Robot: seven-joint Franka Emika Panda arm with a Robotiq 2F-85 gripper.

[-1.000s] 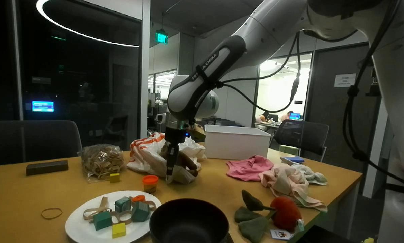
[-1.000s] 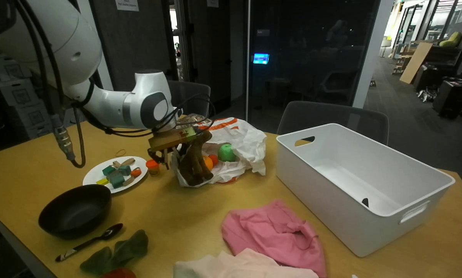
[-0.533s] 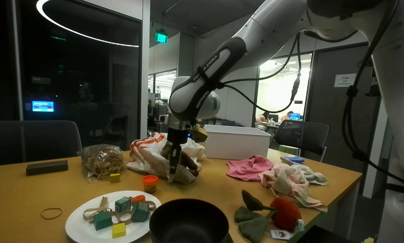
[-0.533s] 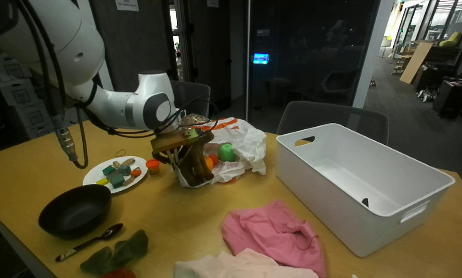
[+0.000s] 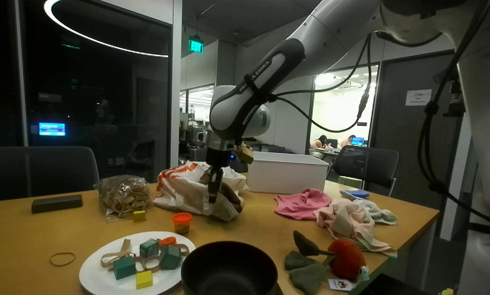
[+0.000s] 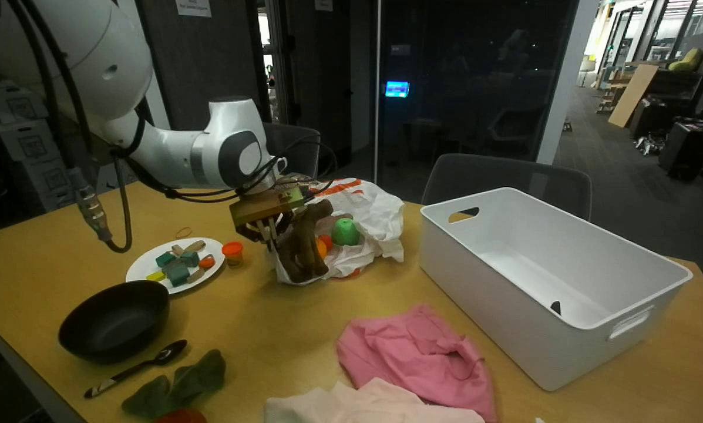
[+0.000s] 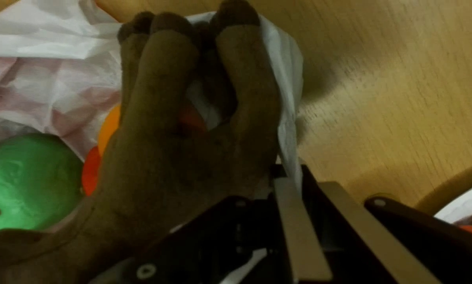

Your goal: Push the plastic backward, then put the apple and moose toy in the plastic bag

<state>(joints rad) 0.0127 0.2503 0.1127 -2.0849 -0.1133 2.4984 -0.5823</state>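
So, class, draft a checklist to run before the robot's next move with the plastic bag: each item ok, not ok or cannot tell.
1. End effector shut on the edge of the plastic bag: ok.
2. Firmness of that grip: cannot tell.
3. Green apple in the plastic bag: ok.
4. Moose toy covered by the plastic bag: not ok; much of it shows at the opening.
5. Plastic bag clear of the orange-lidded tub: ok, a gap shows.
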